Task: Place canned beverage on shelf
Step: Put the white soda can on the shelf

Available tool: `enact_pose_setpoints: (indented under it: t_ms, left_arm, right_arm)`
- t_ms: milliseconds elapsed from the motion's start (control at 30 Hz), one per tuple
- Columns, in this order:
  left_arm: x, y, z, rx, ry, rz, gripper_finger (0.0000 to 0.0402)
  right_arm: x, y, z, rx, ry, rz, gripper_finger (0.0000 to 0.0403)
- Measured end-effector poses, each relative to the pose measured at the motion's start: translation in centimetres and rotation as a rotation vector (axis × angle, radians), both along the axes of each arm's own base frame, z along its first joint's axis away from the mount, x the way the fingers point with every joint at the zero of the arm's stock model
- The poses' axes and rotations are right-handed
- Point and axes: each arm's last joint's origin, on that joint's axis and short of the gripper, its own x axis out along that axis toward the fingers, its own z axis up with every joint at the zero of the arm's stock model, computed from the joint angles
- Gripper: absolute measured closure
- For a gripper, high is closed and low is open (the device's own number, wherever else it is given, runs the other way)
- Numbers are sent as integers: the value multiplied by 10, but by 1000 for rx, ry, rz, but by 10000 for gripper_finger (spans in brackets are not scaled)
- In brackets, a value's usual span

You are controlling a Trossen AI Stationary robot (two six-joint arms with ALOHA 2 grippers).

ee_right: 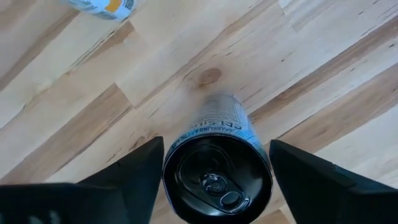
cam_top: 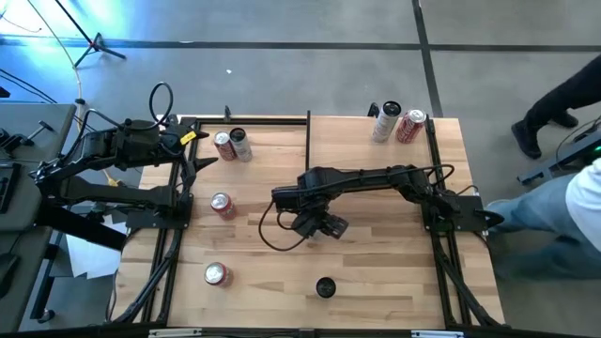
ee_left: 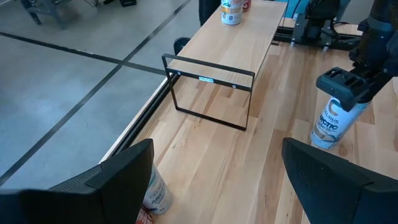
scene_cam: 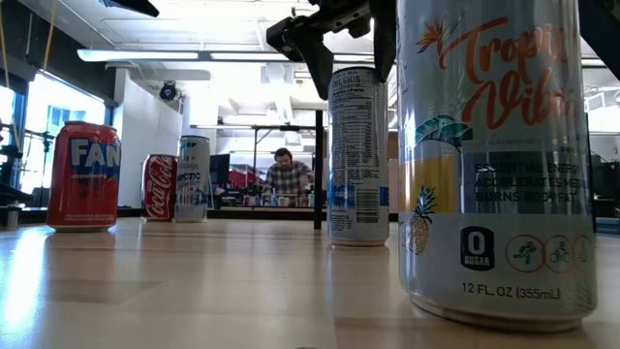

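Note:
A slim silver-and-white can [ee_left: 331, 121] with a black top [ee_right: 217, 171] stands upright on its base at mid-table. My right gripper [cam_top: 319, 225] is above it, pointing down, with one finger on each side of the can's top [scene_cam: 356, 78]. In the high view the gripper hides the can. The shelf's thin black frame [ee_left: 208, 78] stands at the table's far edge, left of centre [cam_top: 308, 160]. My left gripper [ee_left: 214, 180] waits open, with nothing between its fingers, at the table's left side [cam_top: 200, 158]. My right gripper holds the can's upper wall just below the rim [ee_right: 173, 167], one finger on each of two opposite sides. The fingers [scene_cam: 320, 58] come from above, pointing down. The can stands upright with its base on the table [ee_left: 323, 144].
Two cans [cam_top: 231, 144] stand by the shelf frame. Red cans stand at the left [cam_top: 223, 205] and near left [cam_top: 217, 273]. A black-topped can [cam_top: 325, 287] stands near the front edge, and two more cans [cam_top: 398, 123] at the far right. A person [cam_top: 563, 211] stands right of the table.

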Motion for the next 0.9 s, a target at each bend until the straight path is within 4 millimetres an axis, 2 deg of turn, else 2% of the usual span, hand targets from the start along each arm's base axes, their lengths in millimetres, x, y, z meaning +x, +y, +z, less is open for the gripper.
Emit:
enact_pose_setpoints:
  t_ms: [267,500,667,900]
  left_arm:
    - [0,0,0,0,0,0,67]
    - [0,0,0,0,0,0,67]
    - [0,0,0,0,0,0,67]
    - [0,0,0,0,0,0,67]
  right_arm:
    - [0,2,1,44,5,2,191]
    - [0,2,1,44,-3,39,208]
    - [0,2,1,52,-9,73,186]
    - [0,2,1,53,-9,72,125]
